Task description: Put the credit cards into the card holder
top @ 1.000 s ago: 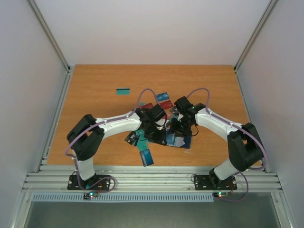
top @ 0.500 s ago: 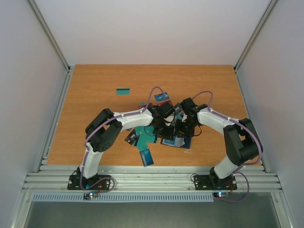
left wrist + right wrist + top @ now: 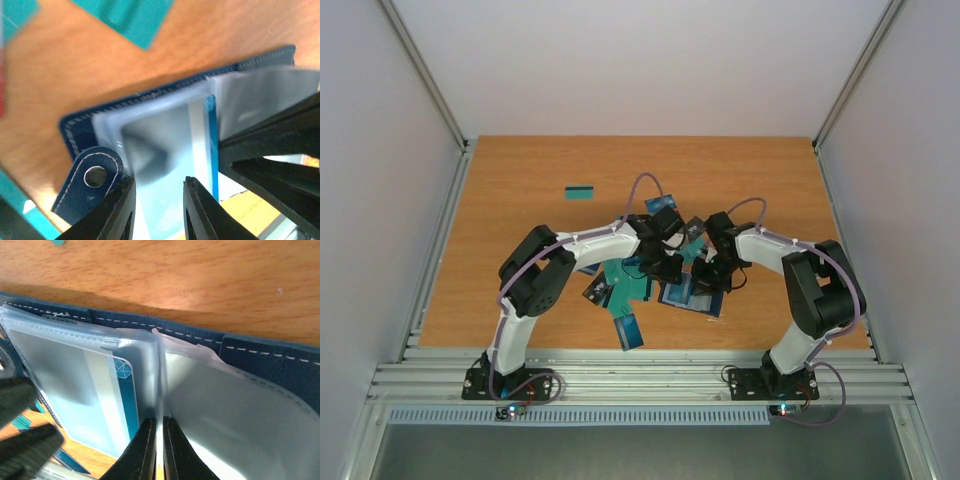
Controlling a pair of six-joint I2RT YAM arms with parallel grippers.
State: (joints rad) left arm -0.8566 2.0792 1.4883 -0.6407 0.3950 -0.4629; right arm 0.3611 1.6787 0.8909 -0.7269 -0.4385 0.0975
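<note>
The card holder [image 3: 698,297] lies open on the table, navy with white stitching [image 3: 165,92] [image 3: 270,357]. Its snap tab [image 3: 94,176] sits beside my left fingers. A blue-and-white credit card [image 3: 107,390] [image 3: 202,145] is inside one clear plastic sleeve. My right gripper [image 3: 160,442] [image 3: 708,272] is shut on the edge of a clear sleeve page, which stands upright between its jaws. My left gripper [image 3: 159,210] [image 3: 672,268] hangs just above the sleeved card, jaws a little apart with nothing between them. More credit cards lie nearby: teal [image 3: 625,282], blue [image 3: 629,330] and a lone teal one [image 3: 580,192].
Both arms crowd together at the table's middle, wrists almost touching. Loose cards [image 3: 663,204] [image 3: 597,291] lie around and partly under the left arm. Teal cards [image 3: 135,17] show beyond the holder in the left wrist view. Side walls stand at left and right.
My right gripper has closed on the sleeve page. My left arm has swung right and folded in, bringing its gripper over the open holder. The cards on the table have not moved.
</note>
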